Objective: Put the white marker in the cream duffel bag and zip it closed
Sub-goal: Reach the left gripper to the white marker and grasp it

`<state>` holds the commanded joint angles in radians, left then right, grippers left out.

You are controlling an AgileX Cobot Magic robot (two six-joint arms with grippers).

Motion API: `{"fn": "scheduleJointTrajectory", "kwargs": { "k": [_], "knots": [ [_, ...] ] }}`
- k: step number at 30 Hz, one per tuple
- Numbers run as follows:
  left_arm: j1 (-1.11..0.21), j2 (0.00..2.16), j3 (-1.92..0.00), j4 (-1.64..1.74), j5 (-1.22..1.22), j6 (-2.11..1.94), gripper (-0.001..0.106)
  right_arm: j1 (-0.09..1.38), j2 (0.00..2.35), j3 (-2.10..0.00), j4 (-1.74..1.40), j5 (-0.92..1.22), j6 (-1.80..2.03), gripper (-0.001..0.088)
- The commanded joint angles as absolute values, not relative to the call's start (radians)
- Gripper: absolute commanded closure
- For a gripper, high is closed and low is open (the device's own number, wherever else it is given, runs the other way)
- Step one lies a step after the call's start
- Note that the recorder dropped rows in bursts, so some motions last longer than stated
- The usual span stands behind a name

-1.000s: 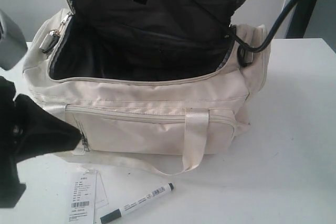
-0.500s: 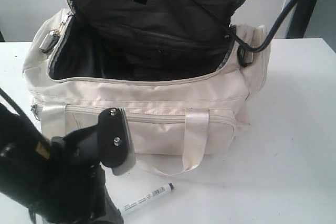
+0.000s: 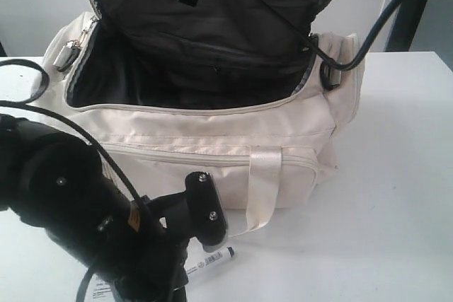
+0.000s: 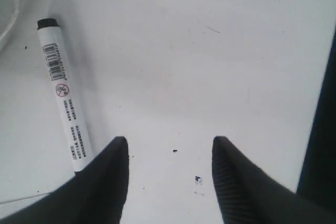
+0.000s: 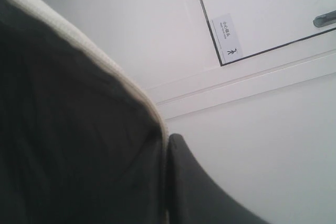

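Left arm has dropped closer. Exterior: soft cream fabric duffel bag (image 3: 212,132) gaping, slim white black-ended marker (image 3: 212,259) on table (image 3: 396,175) before it. Left wrist: left jaws wide, marker beside; likely light, rigid, slick, take mid-barrel. Right wrist: right jaws pinch the bag.

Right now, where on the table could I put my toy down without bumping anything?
The widest bare patch of table lies on the exterior view's right, beside the end of the cream duffel bag and past the tip of the white marker. The front left is crowded: the left gripper hangs beside the marker there, jaws open.
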<state>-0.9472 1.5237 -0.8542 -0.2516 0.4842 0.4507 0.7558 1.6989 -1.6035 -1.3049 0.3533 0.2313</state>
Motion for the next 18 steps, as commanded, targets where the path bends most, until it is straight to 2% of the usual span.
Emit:
{"fn": "scheduleJointTrajectory", "kwargs": {
  "k": [18],
  "knots": [
    [-0.949, 1.689, -1.012, -0.050, 0.574, 0.224, 0.054, 0.756, 1.699, -1.604, -1.301, 0.353, 0.244, 0.0868]
  ]
}}
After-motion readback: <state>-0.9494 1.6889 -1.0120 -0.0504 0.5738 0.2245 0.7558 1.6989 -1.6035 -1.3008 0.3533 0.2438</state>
